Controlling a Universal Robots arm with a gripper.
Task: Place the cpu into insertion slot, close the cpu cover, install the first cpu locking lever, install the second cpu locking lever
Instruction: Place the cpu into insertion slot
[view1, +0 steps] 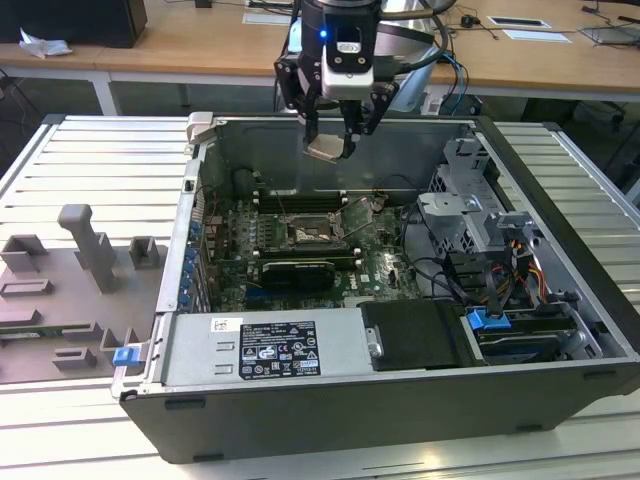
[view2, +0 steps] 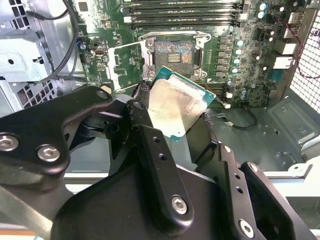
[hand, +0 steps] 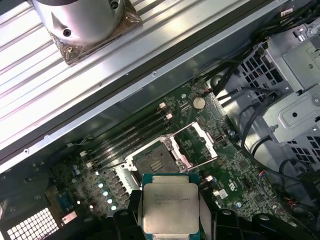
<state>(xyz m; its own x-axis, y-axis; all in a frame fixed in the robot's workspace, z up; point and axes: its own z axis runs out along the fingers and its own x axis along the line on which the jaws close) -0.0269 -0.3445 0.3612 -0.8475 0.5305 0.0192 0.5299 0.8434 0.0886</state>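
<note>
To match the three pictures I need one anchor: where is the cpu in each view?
Exterior view: the cpu, in the gripper, above the socket.
Second wrist view: cpu tilted, in front of the socket.
First wrist view: cpu top face showing, near the socket.
Shared landmark: the empty socket.

Robotics lab, slotted aluminium bench (view1: 90, 160), opened computer case (view1: 300, 410), wooden desks (view1: 200, 40) behind

Silver-topped cpu (hand: 170, 207) tilted above the motherboard (hand: 240, 170); cpu cover (view2: 146, 62) apparently open.
</note>
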